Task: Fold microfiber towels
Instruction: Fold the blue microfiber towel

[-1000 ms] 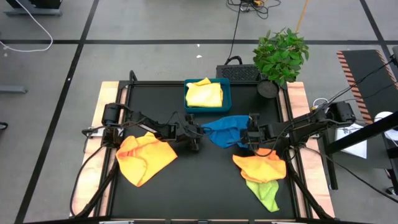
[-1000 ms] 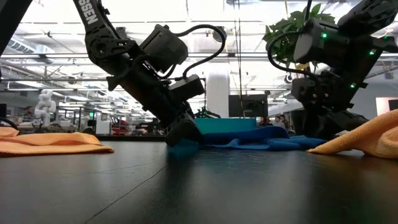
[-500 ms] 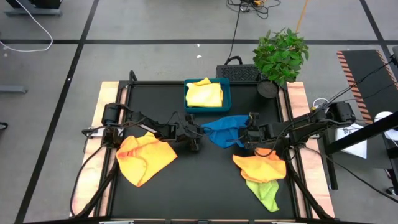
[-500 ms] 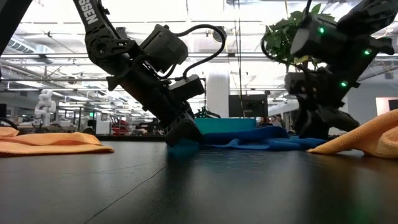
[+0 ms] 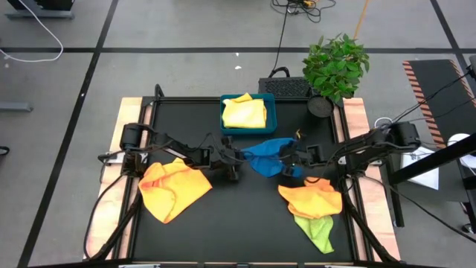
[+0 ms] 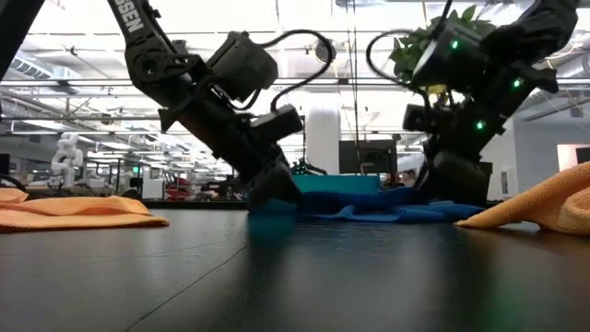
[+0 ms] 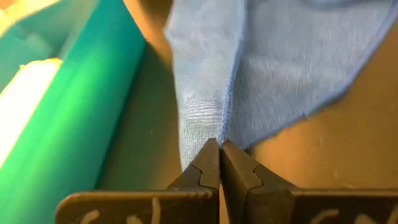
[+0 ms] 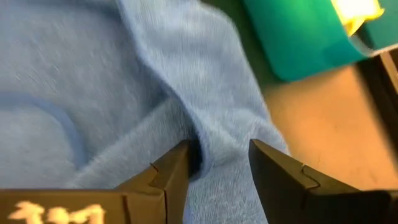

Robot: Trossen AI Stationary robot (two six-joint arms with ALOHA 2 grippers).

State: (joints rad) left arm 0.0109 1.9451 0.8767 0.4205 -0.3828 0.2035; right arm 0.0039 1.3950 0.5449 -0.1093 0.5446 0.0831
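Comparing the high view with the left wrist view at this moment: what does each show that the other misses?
Only the high view shows the right tool at the blue towel's other side, the two orange towels, the lime green towel and the potted plant. Only the left wrist view shows the left tool shut on the blue towel's edge. Both show the blue towel and the blue tray holding a pale yellow towel.

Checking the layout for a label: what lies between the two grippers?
The blue towel, seen from above: left gripper pinches one edge, right gripper stands open over the other.
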